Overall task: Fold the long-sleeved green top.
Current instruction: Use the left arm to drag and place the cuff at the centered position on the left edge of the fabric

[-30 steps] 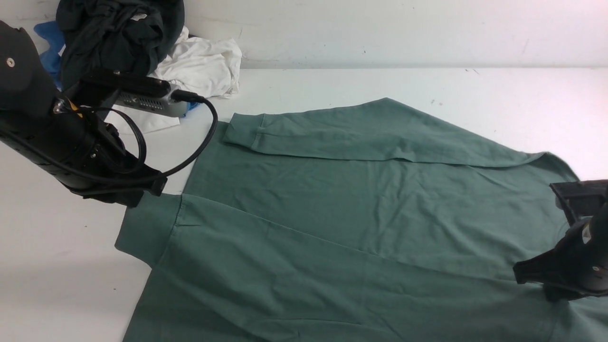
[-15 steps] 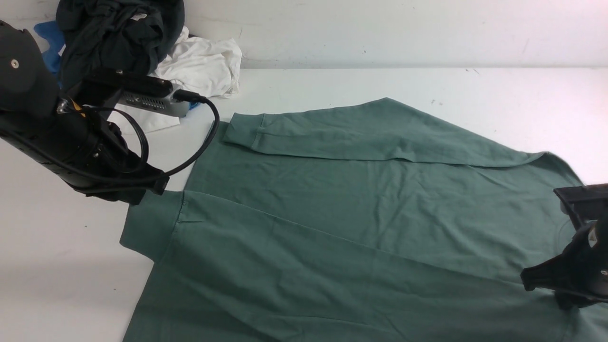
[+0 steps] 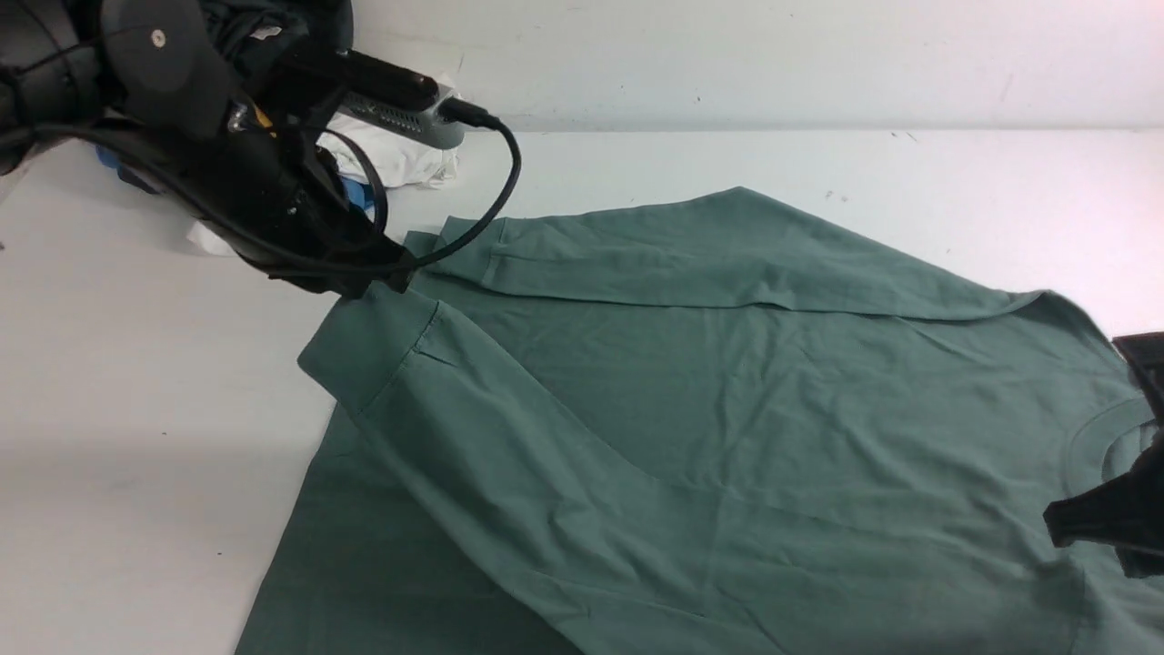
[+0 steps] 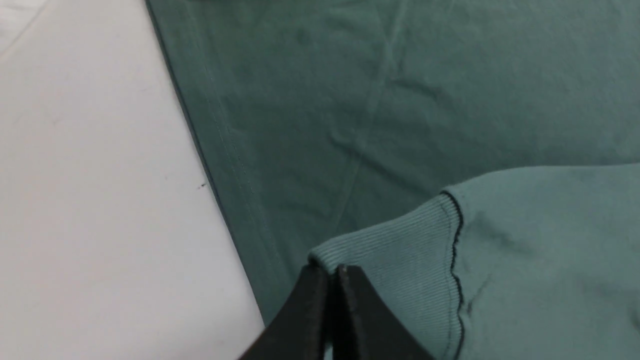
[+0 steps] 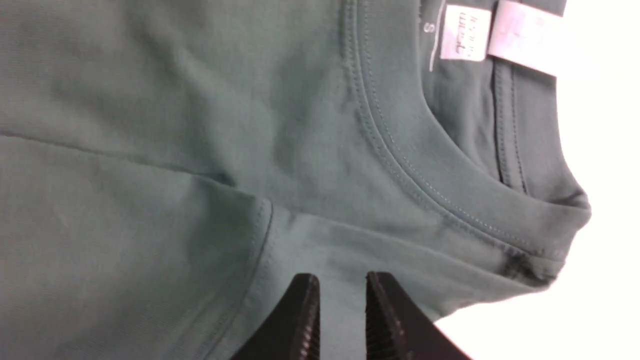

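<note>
- Sleeve fold: left gripper point(image 4: 327, 272) clamps ribbed cuff point(image 4: 395, 255) of sage-green cotton long-sleeved top point(image 3: 727, 382), near the white table point(image 3: 136, 382)'s left edge.
- Above the shoulder, right gripper point(image 5: 340, 285) jaws slightly parted.
- Next: lay sleeve across body, release.

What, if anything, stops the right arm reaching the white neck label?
Nothing visible, so probably yes: the right tool sits at the green top's shoulder, and the neck label lies uncovered inside the collar.

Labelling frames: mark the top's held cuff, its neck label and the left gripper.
cuff point(image 4: 395, 255): left wrist view, ribbed band's middle.
neck label point(image 5: 461, 32): right wrist view, printed face.
left gripper point(image 4: 331, 271): left wrist view, between shut tips.
</note>
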`<action>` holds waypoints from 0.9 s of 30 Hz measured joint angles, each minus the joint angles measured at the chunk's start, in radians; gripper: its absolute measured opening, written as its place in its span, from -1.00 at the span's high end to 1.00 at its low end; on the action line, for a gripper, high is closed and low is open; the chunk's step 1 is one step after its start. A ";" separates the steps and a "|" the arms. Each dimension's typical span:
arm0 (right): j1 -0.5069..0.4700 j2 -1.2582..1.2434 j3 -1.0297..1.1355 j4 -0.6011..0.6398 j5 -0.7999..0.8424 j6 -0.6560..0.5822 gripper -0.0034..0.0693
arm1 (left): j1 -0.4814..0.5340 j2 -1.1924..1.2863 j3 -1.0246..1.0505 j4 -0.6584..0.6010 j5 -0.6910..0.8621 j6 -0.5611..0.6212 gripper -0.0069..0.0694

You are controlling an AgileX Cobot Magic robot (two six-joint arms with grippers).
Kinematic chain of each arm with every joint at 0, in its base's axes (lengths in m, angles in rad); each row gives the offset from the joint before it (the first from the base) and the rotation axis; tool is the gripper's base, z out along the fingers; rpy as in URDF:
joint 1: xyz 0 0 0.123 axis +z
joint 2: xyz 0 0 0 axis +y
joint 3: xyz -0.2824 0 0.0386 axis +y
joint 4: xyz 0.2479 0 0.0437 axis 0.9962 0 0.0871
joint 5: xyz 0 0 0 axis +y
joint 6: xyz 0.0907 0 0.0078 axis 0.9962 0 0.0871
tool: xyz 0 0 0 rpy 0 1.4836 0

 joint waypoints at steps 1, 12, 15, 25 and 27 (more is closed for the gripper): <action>0.000 -0.010 0.000 -0.005 0.008 0.000 0.53 | 0.000 0.043 -0.035 0.010 0.010 0.000 0.83; 0.000 -0.138 0.000 -0.009 0.050 0.001 0.51 | 0.014 0.231 -0.094 0.137 0.072 -0.075 0.83; 0.000 -0.162 0.000 -0.011 0.049 0.001 0.51 | 0.017 0.251 -0.095 0.170 0.083 -0.110 0.83; 0.000 -0.170 0.002 -0.011 0.029 0.001 0.48 | 0.018 0.324 -0.098 0.193 0.112 -0.146 0.63; 0.000 -0.170 0.002 -0.011 0.024 0.001 0.44 | 0.018 0.346 -0.129 0.200 0.119 -0.156 0.38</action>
